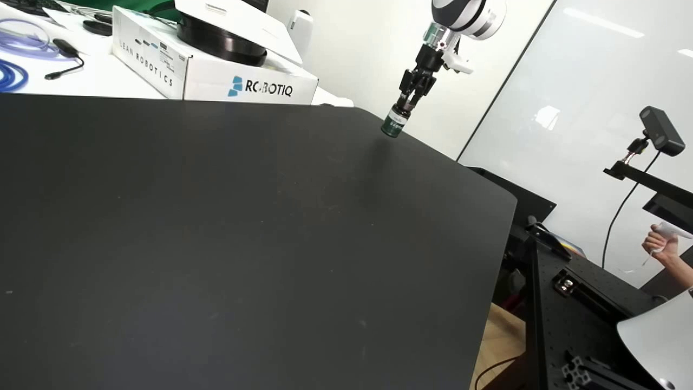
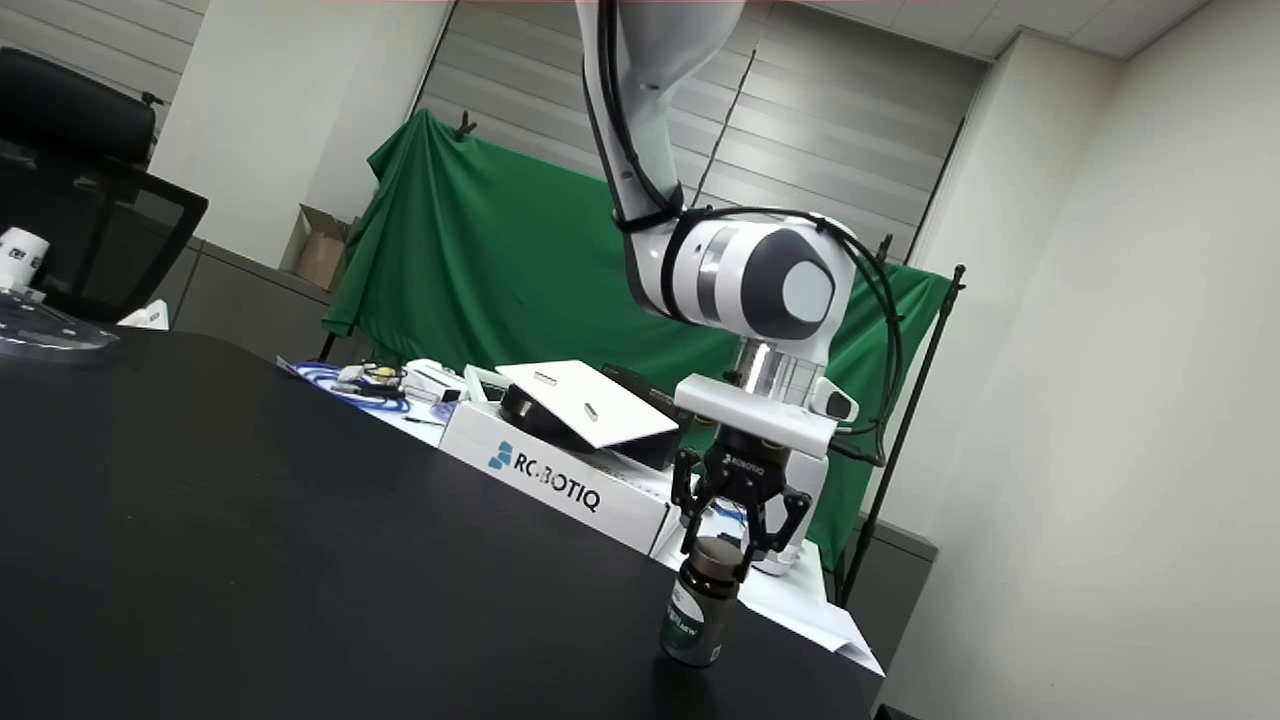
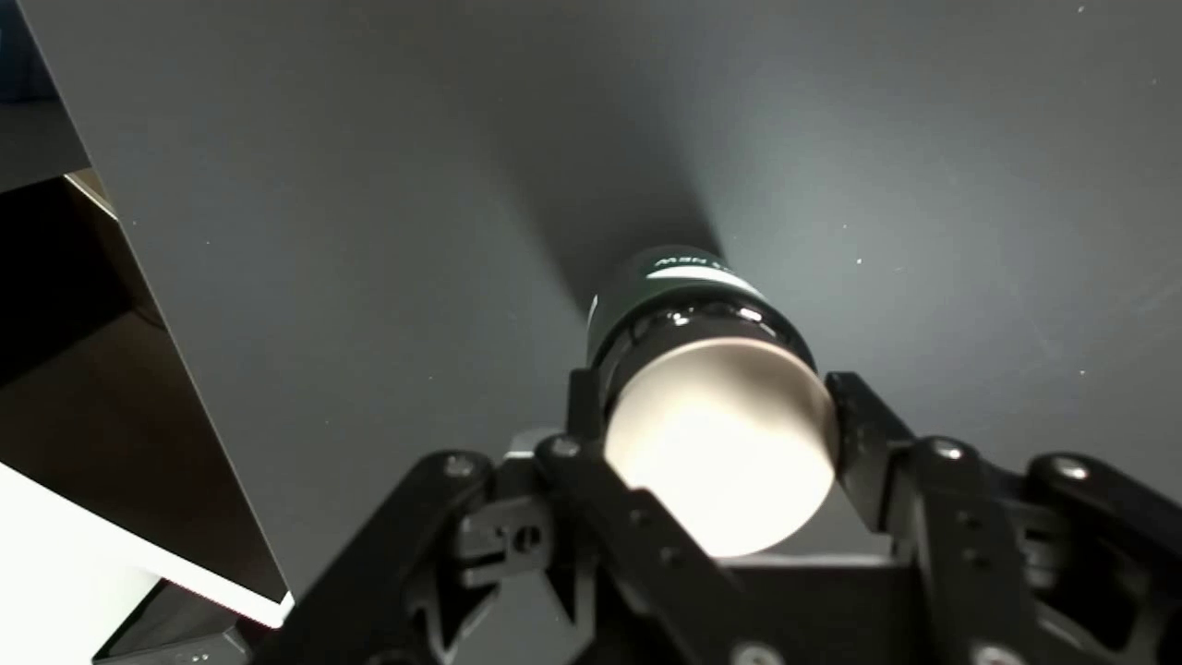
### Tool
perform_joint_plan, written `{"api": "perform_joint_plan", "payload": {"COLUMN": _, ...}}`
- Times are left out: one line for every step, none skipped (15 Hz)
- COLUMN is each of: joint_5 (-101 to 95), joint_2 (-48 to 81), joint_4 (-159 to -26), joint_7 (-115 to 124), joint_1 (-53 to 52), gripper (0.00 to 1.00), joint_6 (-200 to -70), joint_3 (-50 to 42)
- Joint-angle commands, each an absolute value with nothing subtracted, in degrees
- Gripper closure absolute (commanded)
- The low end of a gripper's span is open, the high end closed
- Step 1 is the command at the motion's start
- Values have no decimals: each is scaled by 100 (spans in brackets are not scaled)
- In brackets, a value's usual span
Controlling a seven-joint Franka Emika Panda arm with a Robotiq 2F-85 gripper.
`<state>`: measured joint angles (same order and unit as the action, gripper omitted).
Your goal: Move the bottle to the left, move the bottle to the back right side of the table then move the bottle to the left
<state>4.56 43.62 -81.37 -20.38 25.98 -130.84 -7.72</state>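
In both exterior views we find the bottle (image 2: 697, 622) near a corner of the table (image 1: 216, 244), close to the edge; whether its base touches the surface we cannot tell. The gripper (image 3: 718, 406) clasps its cap (image 3: 725, 453) between two fingers (image 3: 863, 443), parted only by the cap's width. Beyond the surface's edge we see the white box (image 1: 249, 81) with ROBOTIQ lettering, and behind that, in an exterior view, a green cloth (image 2: 530, 260) hanging.

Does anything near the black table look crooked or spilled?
A white panel looks askew in both exterior views: it sits at a slant across a black round object on the white Robotiq box, rather than lying flat. I see no spill.
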Motion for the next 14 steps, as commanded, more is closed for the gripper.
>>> {"api": "perform_joint_plan", "payload": {"joint_5": 514, "joint_2": 4649, "joint_4": -7740, "joint_7": -2086, "joint_1": 2724, "gripper": 64, "joint_6": -13025, "joint_3": -666}}
{"api": "perform_joint_plan", "payload": {"joint_5": 514, "joint_2": 4683, "joint_4": -7718, "joint_7": -2083, "joint_1": 2726, "gripper": 64, "joint_6": -13026, "joint_3": -660}}
{"api": "perform_joint_plan", "payload": {"joint_5": 515, "joint_2": 4715, "joint_4": -7696, "joint_7": -2078, "joint_1": 2729, "gripper": 64, "joint_6": -13021, "joint_3": -654}}
{"api": "perform_joint_plan", "payload": {"joint_5": 517, "joint_2": 4740, "joint_4": -7679, "joint_7": -2074, "joint_1": 2734, "gripper": 64, "joint_6": -13010, "joint_3": -643}}
{"api": "perform_joint_plan", "payload": {"joint_5": 516, "joint_2": 4761, "joint_4": -7662, "joint_7": -2070, "joint_1": 2736, "gripper": 64, "joint_6": -13003, "joint_3": -634}}
{"api": "perform_joint_plan", "payload": {"joint_5": 514, "joint_2": 4776, "joint_4": -7647, "joint_7": -2068, "joint_1": 2736, "gripper": 64, "joint_6": -12999, "joint_3": -630}}
{"api": "perform_joint_plan", "payload": {"joint_5": 510, "joint_2": 4777, "joint_4": -7639, "joint_7": -2060, "joint_1": 2730, "gripper": 64, "joint_6": -13012, "joint_3": -630}}
{"api": "perform_joint_plan", "payload": {"joint_5": 512, "joint_2": 4773, "joint_4": -7624, "joint_7": -2049, "joint_1": 2727, "gripper": 64, "joint_6": -13001, "joint_3": -628}}
{"api": "perform_joint_plan", "payload": {"joint_5": 514, "joint_2": 4756, "joint_4": -7620, "joint_7": -2034, "joint_1": 2724, "gripper": 14, "joint_6": -12970, "joint_3": -629}}
{"api": "perform_joint_plan", "payload": {"joint_5": 517, "joint_2": 4718, "joint_4": -7630, "joint_7": -2041, "joint_1": 2727, "gripper": 13, "joint_6": -12935, "joint_3": -625}}
{"api": "perform_joint_plan", "payload": {"joint_5": 506, "joint_2": 4656, "joint_4": -7654, "joint_7": -2029, "joint_1": 2716, "gripper": 7, "joint_6": -12912, "joint_3": -636}}
{"api": "perform_joint_plan", "payload": {"joint_5": 487, "joint_2": 4569, "joint_4": -7674, "joint_7": -1994, "joint_1": 2697, "gripper": 2, "joint_6": -12842, "joint_3": -660}}
{"api": "perform_joint_plan", "payload": {"joint_5": 478, "joint_2": 4470, "joint_4": -7714, "joint_7": -1987, "joint_1": 2684, "gripper": 0, "joint_6": -12807, "joint_3": -670}}
{"api": "perform_joint_plan", "payload": {"joint_5": 469, "joint_2": 4293, "joint_4": -7815, "joint_7": -1985, "joint_1": 2666, "gripper": 0, "joint_6": -12805, "joint_3": -682}}
